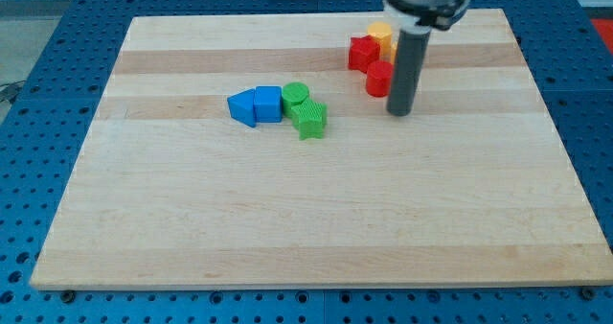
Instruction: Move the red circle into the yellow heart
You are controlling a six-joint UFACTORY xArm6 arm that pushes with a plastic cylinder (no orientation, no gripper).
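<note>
The red circle lies near the view's top right of the wooden board. A red star-like block sits just above and left of it. A yellow hexagon sits above both; the rod hides most of another yellow block, likely the yellow heart. The dark rod comes down from the view's top, and my tip rests on the board just to the right of and slightly below the red circle, close to it or touching it; I cannot tell which.
A cluster sits left of centre: a blue block and a blue cube-like block side by side, then a green circle and a green star-like block against them.
</note>
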